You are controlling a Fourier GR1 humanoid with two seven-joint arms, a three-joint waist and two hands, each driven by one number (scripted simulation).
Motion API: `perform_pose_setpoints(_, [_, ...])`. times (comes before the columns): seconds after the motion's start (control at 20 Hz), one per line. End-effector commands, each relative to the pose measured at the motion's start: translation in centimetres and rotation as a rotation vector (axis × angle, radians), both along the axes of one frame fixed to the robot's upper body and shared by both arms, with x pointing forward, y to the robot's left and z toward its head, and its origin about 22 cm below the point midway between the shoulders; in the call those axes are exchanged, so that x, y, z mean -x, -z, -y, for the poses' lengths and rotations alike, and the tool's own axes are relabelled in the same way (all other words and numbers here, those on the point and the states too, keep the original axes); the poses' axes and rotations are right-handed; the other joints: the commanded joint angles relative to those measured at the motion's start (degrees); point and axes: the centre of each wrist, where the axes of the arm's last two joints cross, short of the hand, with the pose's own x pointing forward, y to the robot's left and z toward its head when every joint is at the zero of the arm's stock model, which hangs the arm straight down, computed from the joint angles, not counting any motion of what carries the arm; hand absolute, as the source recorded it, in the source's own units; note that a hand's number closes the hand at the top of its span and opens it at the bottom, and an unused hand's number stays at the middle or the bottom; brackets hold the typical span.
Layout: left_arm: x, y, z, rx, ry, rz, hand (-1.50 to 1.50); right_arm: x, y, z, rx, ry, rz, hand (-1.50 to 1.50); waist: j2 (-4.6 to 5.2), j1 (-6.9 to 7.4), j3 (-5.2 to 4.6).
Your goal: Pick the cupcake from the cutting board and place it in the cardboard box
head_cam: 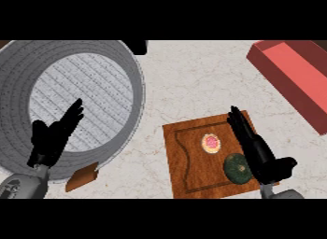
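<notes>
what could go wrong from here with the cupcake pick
The dark green round item lies on the cutting board near the cupcake, right beside the right hand; reaching in might knock it. The red box sits angled at the view's right edge, partly cut off, so the cupcake might clip its wall.

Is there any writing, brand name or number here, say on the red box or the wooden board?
None: no word, label, number or sign shows anywhere. The red box is plain, the wooden board shows only grain and a groove, the cupcake only a pink top.
</notes>
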Motion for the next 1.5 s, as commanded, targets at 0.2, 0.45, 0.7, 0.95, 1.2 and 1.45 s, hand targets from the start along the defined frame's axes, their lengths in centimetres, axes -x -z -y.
perform_pose_setpoints(0.2, [0.3, -0.2, -2.6, -0.027, -0.29, 0.1, 0.0, -1.3, -4.9, 2.5, 0.239, 0.516, 0.261, 1.5, 0.84, -0.3, -0.95])
perform_pose_setpoints(0.45, [1.4, 1.1, -2.8, 0.011, -0.365, 0.086, 0.0, 2.7, -0.8, 6.4, 0.553, 0.834, 0.116, 1.5, 1.15, -2.77, -1.12])
perform_pose_setpoints(0.7, [1.9, 1.7, -1.7, 0.011, -0.361, 0.101, 0.0, 6.6, 0.1, 3.6, 0.736, 0.883, 0.227, -1.5, 1.56, -1.27, -1.1])
perform_pose_setpoints(0.95, [1.9, 1.5, -1.0, 0.016, -0.35, 0.114, 0.0, 9.1, -1.4, 4.1, 0.868, 0.81, 0.038, -1.5, 1.81, -0.94, -1.36])
perform_pose_setpoints(1.2, [1.3, 0.6, -1.3, 0.005, -0.346, 0.115, 0.0, 9.4, -5.2, 2.2, 0.89, 0.78, -0.095, -1.5, 2.01, -0.1, -1.29])
perform_pose_setpoints(1.45, [1.2, 0.6, -0.2, 0.023, -0.306, 0.12, 0.0, 8.9, -9.2, -0.1, 0.994, 0.712, -0.237, -1.5, 2.15, 1.44, -1.14])
